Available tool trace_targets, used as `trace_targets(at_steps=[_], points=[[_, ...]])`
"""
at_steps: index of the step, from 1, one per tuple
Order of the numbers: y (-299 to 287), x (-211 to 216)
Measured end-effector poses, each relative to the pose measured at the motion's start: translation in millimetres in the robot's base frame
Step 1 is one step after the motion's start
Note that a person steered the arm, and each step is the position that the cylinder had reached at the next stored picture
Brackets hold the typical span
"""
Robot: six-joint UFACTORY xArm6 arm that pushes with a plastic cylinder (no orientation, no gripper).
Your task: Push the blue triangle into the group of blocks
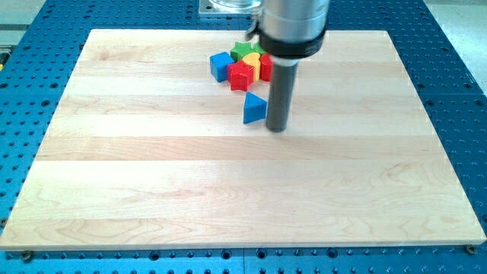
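Observation:
The blue triangle point(254, 109) lies on the wooden board, just below the group of blocks near the view's top. My tip point(278, 127) stands right beside the triangle's right side, touching or nearly touching it. The group holds a blue cube point(221, 66), a red star-like block point(241, 74), a green block point(243, 51), a yellow block point(256, 65) and a red block point(266, 67) partly hidden by the rod. The triangle sits a small gap below the red star-like block.
The wooden board point(152, 183) rests on a blue perforated table point(456, 61). The arm's grey body point(293, 27) hangs over the group's right side and hides part of it.

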State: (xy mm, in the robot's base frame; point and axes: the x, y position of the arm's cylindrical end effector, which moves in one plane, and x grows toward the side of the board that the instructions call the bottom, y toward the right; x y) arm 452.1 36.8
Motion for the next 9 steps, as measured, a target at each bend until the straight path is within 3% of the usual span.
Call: trace_targets(at_steps=[2,3,4,6,7,9], points=[[-51,-6],[-21,-12],[-29,-15],[-22,-70],[0,-41],[23,-81]])
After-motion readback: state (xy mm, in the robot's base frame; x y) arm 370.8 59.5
